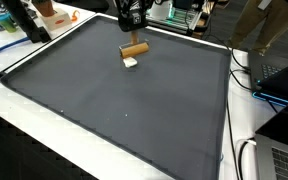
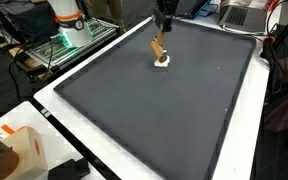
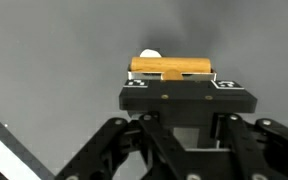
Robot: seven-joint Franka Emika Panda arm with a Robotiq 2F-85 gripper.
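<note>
The hand (image 1: 134, 38) is seen at the far end of the table (image 1: 24, 122), hanging straight down from the arm, and its fingers are closed on the handle of a wooden roller. In the wrist view the wooden roller (image 3: 172, 67) is shown lying crosswise just beyond the fingertips. In an exterior view the wooden roller (image 2: 158, 47) appears tilted, with one end lower than the other. A small white piece (image 1: 131, 62) is found on the dark mat (image 1: 124, 115) just below the roller. Part of the white piece (image 3: 148, 56) is seen as a rounded shape behind one end of the roller in the wrist view. Whether the roller and the white piece are touching cannot be told from any of the views. Most of the table is covered by the dark mat, and a white border is left bare around it. An orange and white box (image 2: 24, 150) is placed beside the table, well apart from the hand. Black cables (image 1: 246, 75) are draped along one edge of the table.
</note>
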